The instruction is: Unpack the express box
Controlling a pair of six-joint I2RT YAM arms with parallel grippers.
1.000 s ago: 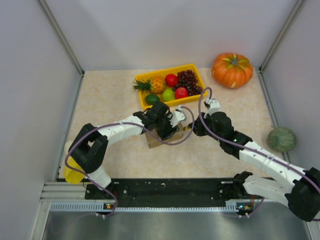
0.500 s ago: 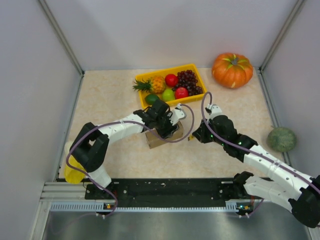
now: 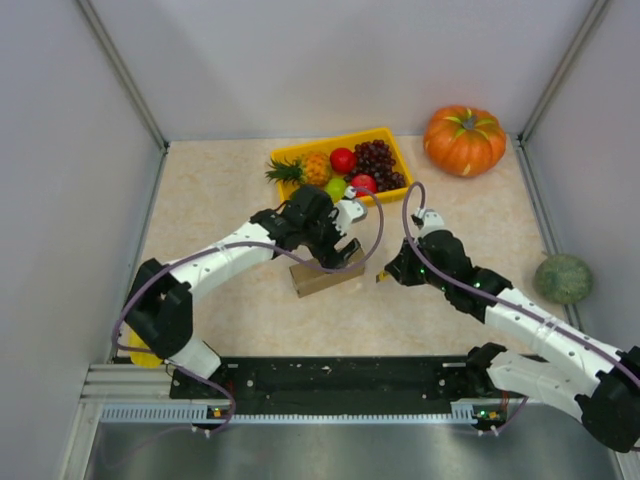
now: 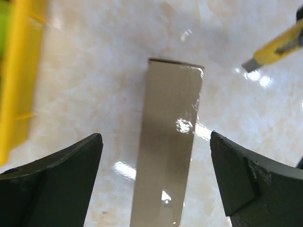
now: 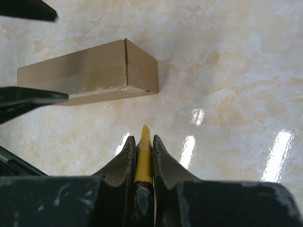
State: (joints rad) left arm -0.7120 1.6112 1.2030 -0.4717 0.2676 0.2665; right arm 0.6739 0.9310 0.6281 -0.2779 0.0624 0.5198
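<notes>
The left gripper (image 4: 155, 137) stands wide, clear of both long edges of the express box (image 5: 90, 71); the right gripper (image 5: 142, 142) clamps a utility knife (image 5: 143, 163) just short of its end.

Your left arm (image 3: 222, 262) and right arm (image 3: 530, 315) had white shells, black joints; purplish cable (image 3: 381, 232) looped along each; fingers (image 4: 52, 184) were scuffed black wedges.

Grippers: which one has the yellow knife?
The right gripper: it is shut on the yellow knife, tip pointing toward the express box. The left gripper is open over the box and holds nothing.
</notes>
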